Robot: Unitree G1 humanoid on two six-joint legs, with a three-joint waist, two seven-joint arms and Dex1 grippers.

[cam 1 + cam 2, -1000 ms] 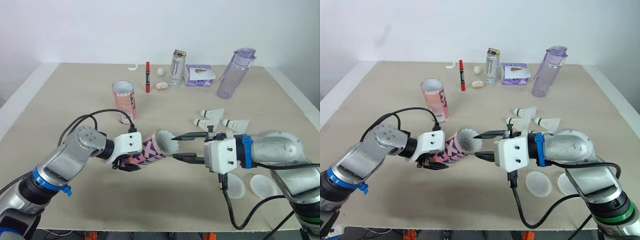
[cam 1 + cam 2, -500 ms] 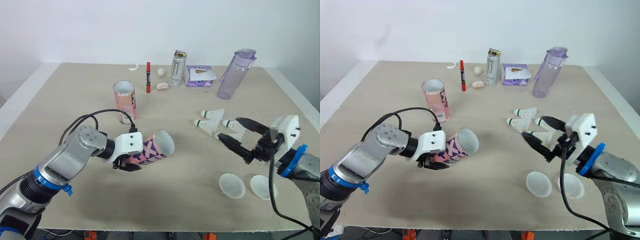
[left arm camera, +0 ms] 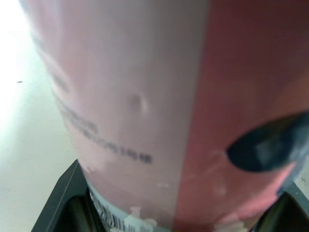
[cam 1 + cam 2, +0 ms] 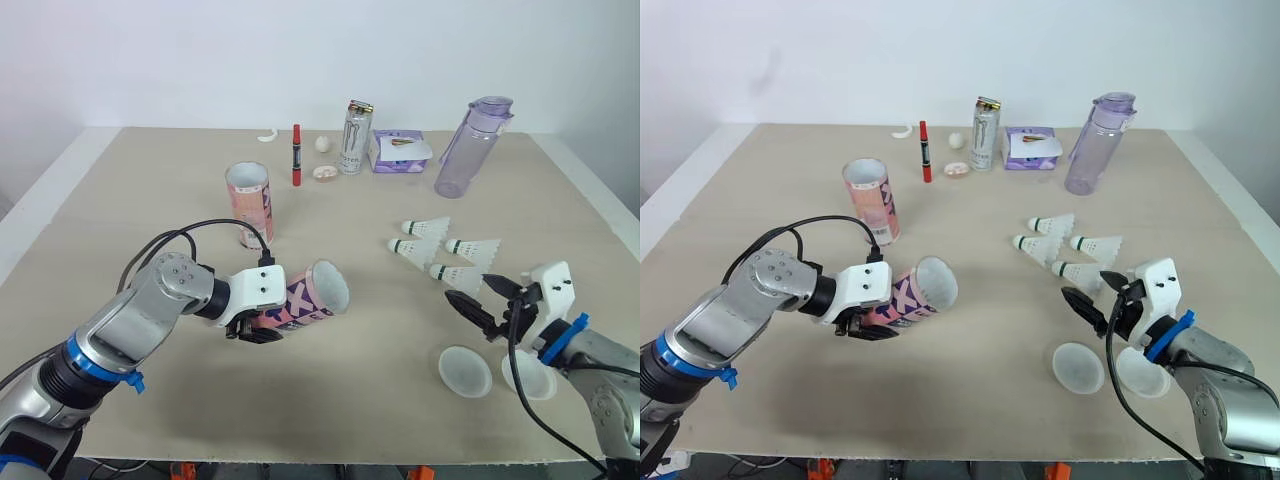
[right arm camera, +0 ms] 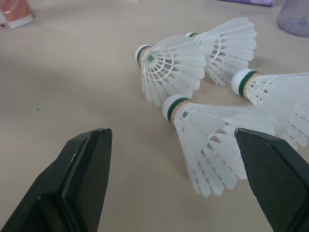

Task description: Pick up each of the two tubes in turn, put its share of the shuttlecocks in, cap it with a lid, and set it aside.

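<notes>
the pink cardboard tube is held tilted just above the table, your left fingers clenched around its body. you cannot tell what's inside. this looks like the filling step: four white feather shuttlecocks lie off its open mouth, and beyond them your right fingers are spread, empty. next, close on one. the second pink tube stands open behind it, and two translucent round lids wait past its mouth.

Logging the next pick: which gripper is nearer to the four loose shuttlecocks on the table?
Right. The right gripper hangs open just short of the shuttlecocks, on the robot's side; the left gripper is well off to their left, shut on the tube.
</notes>
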